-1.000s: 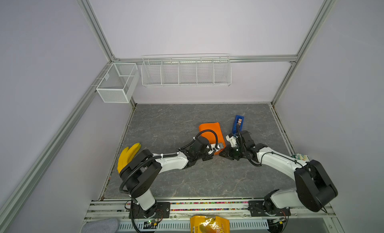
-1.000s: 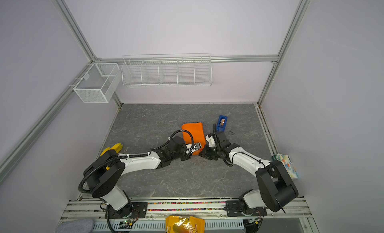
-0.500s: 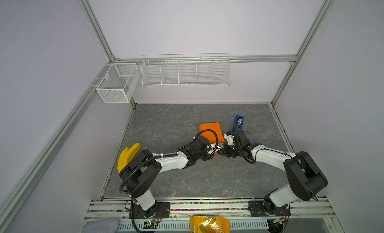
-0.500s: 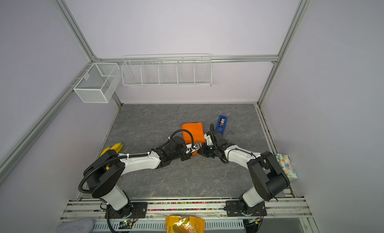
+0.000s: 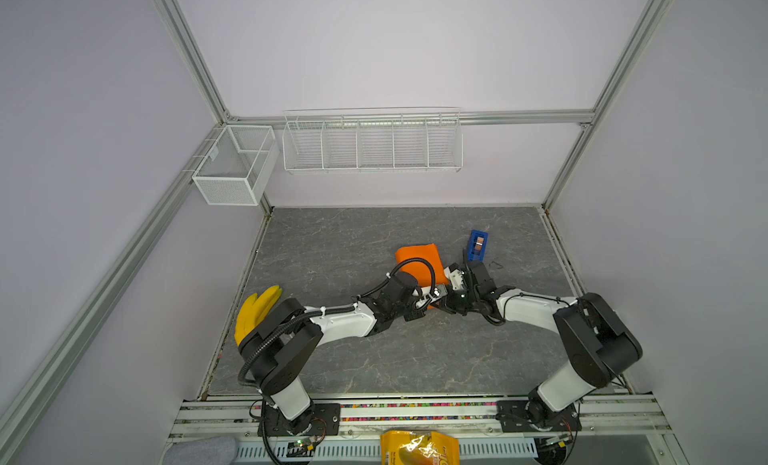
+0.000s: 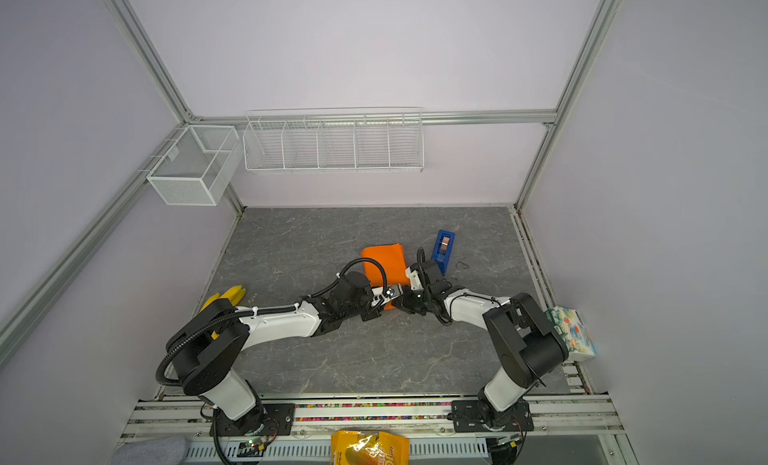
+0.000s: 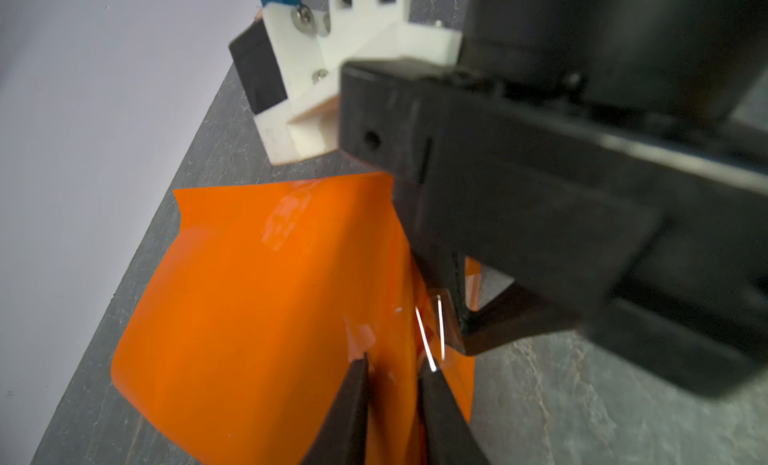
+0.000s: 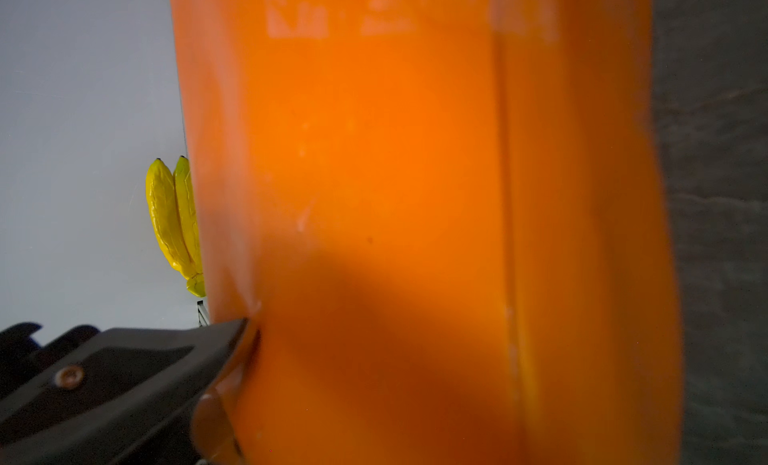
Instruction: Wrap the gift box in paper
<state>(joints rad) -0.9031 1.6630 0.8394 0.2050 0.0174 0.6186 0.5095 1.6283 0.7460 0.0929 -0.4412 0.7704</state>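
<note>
The orange paper lies folded into a parcel at mid-table; the gift box is hidden under it. Both grippers meet at the parcel's near end. My left gripper has its fingers a narrow gap apart, with a fold of the paper pinched between them. A strip of clear tape glints just beyond its tip. My right gripper is shut, its tip against the paper beside that tape. In the right wrist view the paper fills most of the frame, and a black gripper finger shows at the lower left.
A blue tape dispenser stands just right of the parcel. Yellow bananas lie by the left wall. A yellow snack bag sits past the front rail, and a tissue box at the right edge. Wire baskets hang on the back wall.
My right gripper has closed fully and shifted a little left toward the left gripper at the parcel's near end. The left gripper's fingers have eased slightly apart. The parcel has stayed put.
</note>
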